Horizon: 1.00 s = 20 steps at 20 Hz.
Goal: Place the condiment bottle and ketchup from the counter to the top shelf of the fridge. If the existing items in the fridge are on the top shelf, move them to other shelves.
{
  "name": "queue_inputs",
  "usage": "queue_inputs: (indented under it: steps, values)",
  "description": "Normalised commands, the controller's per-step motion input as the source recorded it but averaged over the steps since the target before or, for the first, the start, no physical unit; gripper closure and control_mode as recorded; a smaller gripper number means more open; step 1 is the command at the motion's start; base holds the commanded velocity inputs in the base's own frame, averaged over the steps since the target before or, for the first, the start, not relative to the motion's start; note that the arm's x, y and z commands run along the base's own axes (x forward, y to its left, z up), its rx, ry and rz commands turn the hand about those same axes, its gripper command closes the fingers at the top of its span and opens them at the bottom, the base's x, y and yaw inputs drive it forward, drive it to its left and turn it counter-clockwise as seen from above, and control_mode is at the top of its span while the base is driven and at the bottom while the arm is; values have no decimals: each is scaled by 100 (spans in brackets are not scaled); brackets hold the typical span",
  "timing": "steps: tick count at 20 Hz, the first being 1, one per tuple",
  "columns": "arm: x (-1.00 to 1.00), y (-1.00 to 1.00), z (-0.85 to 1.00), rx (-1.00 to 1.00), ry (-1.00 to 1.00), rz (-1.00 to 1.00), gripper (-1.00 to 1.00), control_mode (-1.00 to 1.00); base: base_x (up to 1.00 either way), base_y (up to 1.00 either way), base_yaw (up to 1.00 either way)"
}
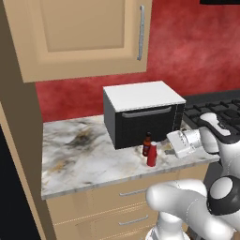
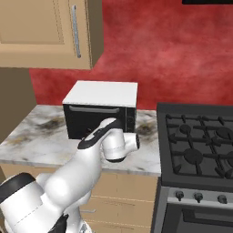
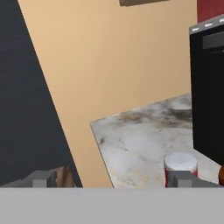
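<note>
Nothing is stowed yet, by the look of it: the ketchup and the condiment bottle both stand on the bench, touching or nearly so, just before the black microwave. The pincer hangs open and empty just right of them, aimed their way. Both bottles remain to be carried to the fridge, and any clearing of its top shelf is left too. The bench is veined marble over tan drawers; red wall, stove at right.

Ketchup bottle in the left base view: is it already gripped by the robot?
No. The ketchup stands on the counter beside the condiment bottle, with the open gripper apart from it.
</note>
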Motion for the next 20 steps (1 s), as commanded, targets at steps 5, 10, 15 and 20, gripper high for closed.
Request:
queue_inputs:
  steps: [5, 10, 15, 20]
  values:
    - [8, 0, -9, 0, 0, 1, -100, -100, 0, 0, 0]
    - [6, 0, -17, 0, 0, 0, -100, -100, 0, 0, 0]
    - [0, 2, -25, 0, 0, 0, -100, -100, 0, 0, 0]
    - [6, 11, -1, 0, 0, 0, -100, -100, 0, 0, 0]
